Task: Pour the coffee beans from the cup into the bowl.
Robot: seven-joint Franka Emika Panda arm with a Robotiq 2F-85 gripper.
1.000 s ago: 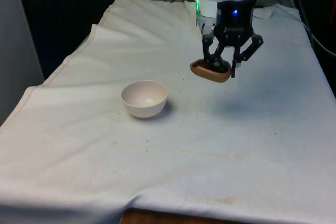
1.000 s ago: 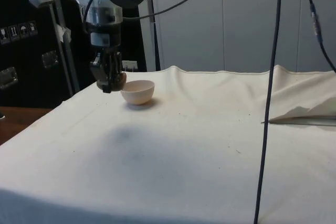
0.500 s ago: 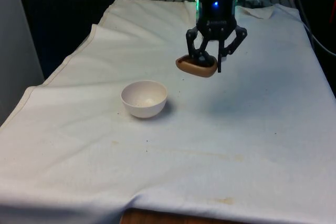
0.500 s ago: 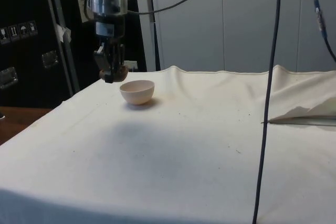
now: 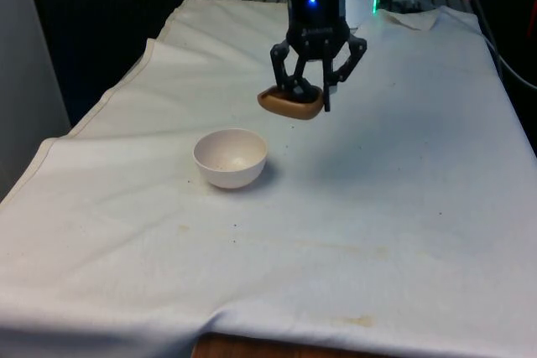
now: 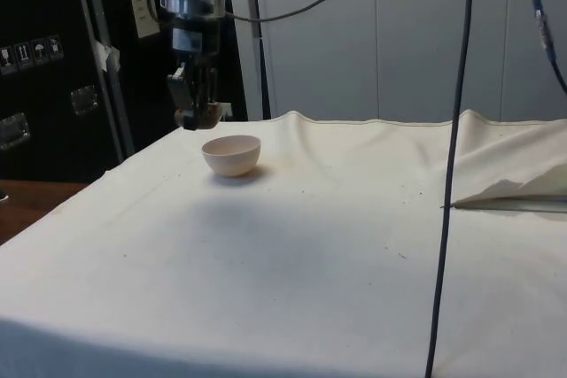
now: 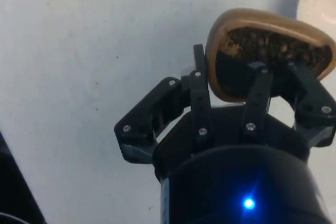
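1. The gripper hangs in the air above the tabletop, its fingers clenched on the rim of a brown cup

2. In the wrist view the cup is seen from above, with dark coffee beans lying inside it; one finger reaches inside the rim and another sits against the outer wall

3. The cup sits close to level, tipped only slightly, and nothing appears to be spilling from it

4. The pale bowl stands on the white cloth, nearer the camera and towards the front view's left of the cup; it looks to hold no beans

5. In the side view the cup is above and just left of the bowl, the two apart, not yet over its opening

6. Step in hand, as I judge it: carrying the loaded cup across to the bowl; pouring has not begun

7. The next move calls for bringing the cup's lip over the middle of the bowl, then rolling the wrist slowly so the beans slide out over the low edge

8. The risk is tilting too soon or too high, which would scatter beans over the cloth
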